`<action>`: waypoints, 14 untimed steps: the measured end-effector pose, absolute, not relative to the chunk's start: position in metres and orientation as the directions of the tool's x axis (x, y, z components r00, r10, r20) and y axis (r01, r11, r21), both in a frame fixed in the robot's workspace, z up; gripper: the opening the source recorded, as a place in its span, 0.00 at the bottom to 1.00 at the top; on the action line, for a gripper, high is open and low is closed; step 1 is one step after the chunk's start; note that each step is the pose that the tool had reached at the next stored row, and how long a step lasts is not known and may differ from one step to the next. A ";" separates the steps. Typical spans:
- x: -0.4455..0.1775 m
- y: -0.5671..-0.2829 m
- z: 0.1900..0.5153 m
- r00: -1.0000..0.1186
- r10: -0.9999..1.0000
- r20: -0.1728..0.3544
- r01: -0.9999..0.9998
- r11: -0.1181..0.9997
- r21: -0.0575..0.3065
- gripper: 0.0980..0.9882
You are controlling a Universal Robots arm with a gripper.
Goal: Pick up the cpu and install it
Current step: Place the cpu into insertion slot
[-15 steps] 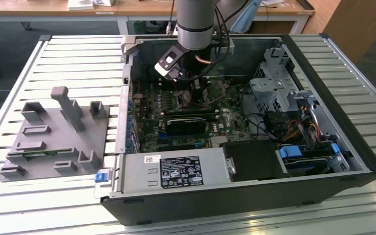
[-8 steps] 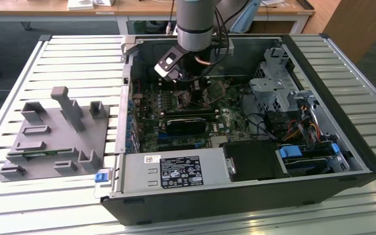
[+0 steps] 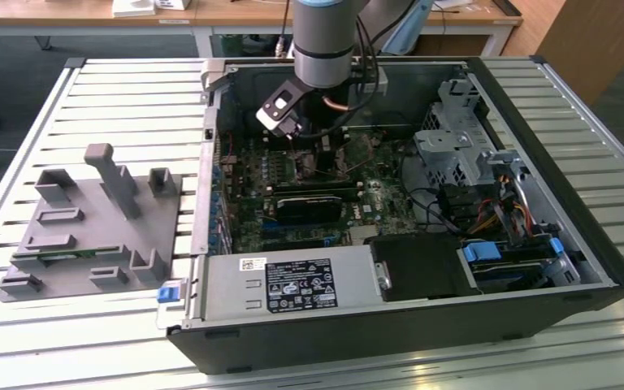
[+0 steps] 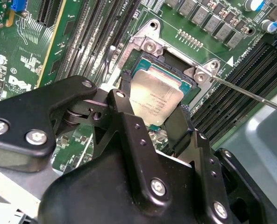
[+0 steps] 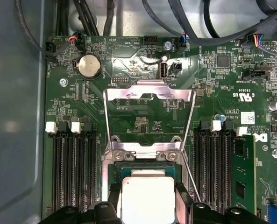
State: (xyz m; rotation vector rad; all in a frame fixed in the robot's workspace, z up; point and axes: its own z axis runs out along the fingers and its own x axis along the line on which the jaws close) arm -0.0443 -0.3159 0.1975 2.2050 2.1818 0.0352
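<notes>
The cpu (image 4: 154, 100) is a flat square chip with a dull silver lid and a thin green rim. It sits between the fingers (image 4: 126, 116) of the gripper (image 4: 152, 106), which is clenched on two of its opposite edges, right over the socket (image 4: 150, 46); I cannot tell whether it is already seated. In the exterior view a grey moulded fixture (image 3: 84, 219) lies on the slatted table (image 3: 127, 89), well away from the gripper toward the exterior view's left. The open computer case (image 3: 572, 268) holds the motherboard (image 3: 290, 175) under the gripper and a power supply (image 3: 290, 284) nearby. The first wrist view shows the load frame (image 5: 147, 100) swung open just beyond the fingertips, memory slots (image 5: 73, 177) on either side and a coin battery (image 5: 89, 66) farther off. The second wrist view shows a thin lever rod (image 4: 250, 95) beside the socket.
</notes>
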 end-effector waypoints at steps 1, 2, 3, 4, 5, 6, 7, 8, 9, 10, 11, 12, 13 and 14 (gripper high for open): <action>-0.044 -0.316 0.197 0.011 1.000 -0.012 0.999 -0.010 0.043 0.49; -0.044 -0.316 0.196 0.011 1.000 -0.012 0.999 -0.010 0.043 0.49; -0.044 -0.316 0.196 0.011 1.000 -0.012 0.999 -0.010 0.042 0.49; -0.044 -0.316 0.196 0.011 1.000 -0.012 0.999 -0.010 0.042 0.49; -0.044 -0.316 0.196 0.011 1.000 -0.012 0.999 -0.010 0.041 0.49; -0.044 -0.316 0.195 0.011 1.000 -0.012 0.999 -0.010 0.041 0.49; -0.044 -0.316 0.195 0.011 1.000 -0.012 0.999 -0.010 0.040 0.49; -0.044 -0.315 0.195 0.011 1.000 -0.012 0.999 -0.010 0.039 0.49; -0.044 -0.315 0.194 0.011 1.000 -0.012 0.999 -0.010 0.038 0.49; -0.044 -0.315 0.194 0.011 1.000 -0.012 0.999 -0.010 0.036 0.49; -0.044 -0.315 0.194 0.011 1.000 -0.012 0.999 -0.010 0.035 0.49; -0.044 -0.315 0.194 0.011 1.000 -0.012 0.999 -0.010 0.034 0.49; -0.044 -0.315 0.193 0.011 1.000 -0.012 0.999 -0.010 0.034 0.49; -0.044 -0.315 0.193 0.011 1.000 -0.012 0.999 -0.010 0.033 0.49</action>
